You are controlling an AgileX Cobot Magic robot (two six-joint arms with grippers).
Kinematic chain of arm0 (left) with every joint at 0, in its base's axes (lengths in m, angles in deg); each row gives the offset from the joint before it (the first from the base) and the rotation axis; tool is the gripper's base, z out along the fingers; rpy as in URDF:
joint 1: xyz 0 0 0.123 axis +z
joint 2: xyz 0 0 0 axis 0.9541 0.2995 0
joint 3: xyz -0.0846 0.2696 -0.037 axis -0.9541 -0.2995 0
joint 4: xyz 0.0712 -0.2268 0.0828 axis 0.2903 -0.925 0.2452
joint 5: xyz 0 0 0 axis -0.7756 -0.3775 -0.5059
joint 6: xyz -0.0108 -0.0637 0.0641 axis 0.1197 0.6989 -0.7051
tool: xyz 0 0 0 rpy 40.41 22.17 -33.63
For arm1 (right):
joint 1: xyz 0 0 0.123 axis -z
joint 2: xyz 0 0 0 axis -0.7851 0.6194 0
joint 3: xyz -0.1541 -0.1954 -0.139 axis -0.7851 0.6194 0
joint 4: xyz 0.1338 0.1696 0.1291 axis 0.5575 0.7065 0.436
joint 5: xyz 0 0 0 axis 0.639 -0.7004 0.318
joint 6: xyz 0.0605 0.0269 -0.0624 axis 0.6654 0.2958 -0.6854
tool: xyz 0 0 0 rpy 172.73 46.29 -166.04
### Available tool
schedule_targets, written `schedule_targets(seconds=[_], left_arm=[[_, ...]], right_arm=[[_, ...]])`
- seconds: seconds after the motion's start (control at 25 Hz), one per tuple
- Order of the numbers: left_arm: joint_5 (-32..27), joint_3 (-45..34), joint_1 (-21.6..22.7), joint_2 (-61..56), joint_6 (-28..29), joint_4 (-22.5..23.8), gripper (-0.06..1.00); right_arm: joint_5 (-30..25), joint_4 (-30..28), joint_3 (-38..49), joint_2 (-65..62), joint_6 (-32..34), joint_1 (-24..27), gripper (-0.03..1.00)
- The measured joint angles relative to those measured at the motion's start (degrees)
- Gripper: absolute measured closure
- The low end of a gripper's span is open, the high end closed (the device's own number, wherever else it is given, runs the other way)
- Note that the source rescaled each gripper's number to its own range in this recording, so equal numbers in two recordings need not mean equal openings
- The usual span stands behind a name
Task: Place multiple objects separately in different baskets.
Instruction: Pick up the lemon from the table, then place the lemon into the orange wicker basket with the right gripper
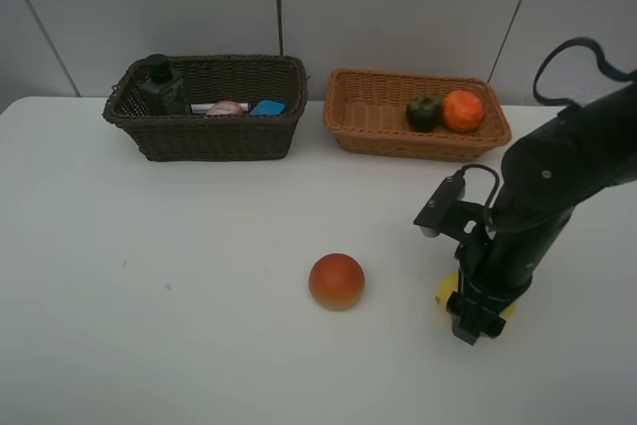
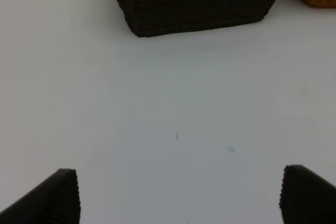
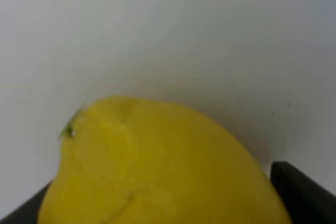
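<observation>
- The lemon (image 1: 445,292) lies on the white bench (image 1: 179,276) at the lower right of the high view, mostly hidden under the right end effector (image 1: 478,318); only yellow slivers show either side of the fingers.
- In the right wrist view the lemon (image 3: 157,166) fills the lower frame, a dark finger (image 3: 302,192) at each bottom corner; the jaws look clenched around the fruit, though actual contact is hard to confirm.
- The left end effector (image 2: 178,195) is released, jaws wide, hovering over bare bench with nothing between them.
- The step in hand appears to be the grasp of the lemon, which has not left the bench.
- The tan basket (image 1: 368,121), upper right of centre, already holds the mangosteen (image 1: 424,111) and the orange (image 1: 463,110); the dark basket (image 1: 199,136), upper left, holds the green bottle (image 1: 162,87) and small items.
- The peach (image 1: 336,281) sits alone on the bench, lower centre, well apart from both baskets.
- The next move probably calls for a straight lift, then a carry up the frame to the tan basket, lowering into the free left part clear of the fruit there.
</observation>
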Motion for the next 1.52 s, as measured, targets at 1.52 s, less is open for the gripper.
schedule_targets(seconds=[1.52], left_arm=[[0.0,0.0,0.0,0.0,0.0,0.0,-0.06]], right_arm=[[-0.6,4.0,-70.7,32.6,7.1,12.7,0.63]])
